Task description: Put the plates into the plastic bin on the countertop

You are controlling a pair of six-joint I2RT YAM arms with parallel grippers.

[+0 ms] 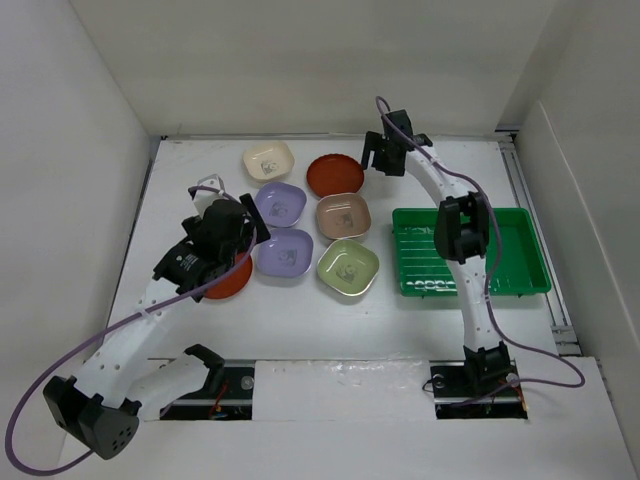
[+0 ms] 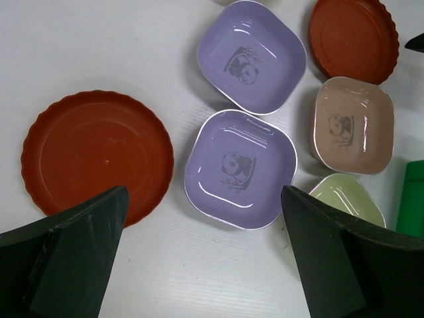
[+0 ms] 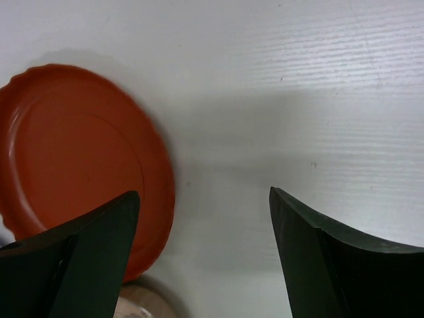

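Note:
Seven plates lie on the white countertop [image 1: 300, 320]: cream [image 1: 268, 159], two lavender [image 1: 279, 203] [image 1: 283, 251], tan-pink [image 1: 343, 216], olive green [image 1: 348, 267], a back red-orange one [image 1: 336, 175], and a near red-orange one [image 1: 230, 281] partly under my left arm. The green plastic bin [image 1: 470, 250] on the right holds nothing. My left gripper [image 1: 238, 238] is open and empty above the near red plate [image 2: 99, 156] and near lavender plate [image 2: 240, 169]. My right gripper [image 1: 385, 152] is open and empty just right of the back red plate [image 3: 79, 159].
White walls stand close on the left, back and right. The right arm [image 1: 462, 235] reaches over the bin's left part. The left wrist view also shows the tan-pink plate [image 2: 352, 124], the olive plate [image 2: 344, 202] and the bin's edge [image 2: 414, 199].

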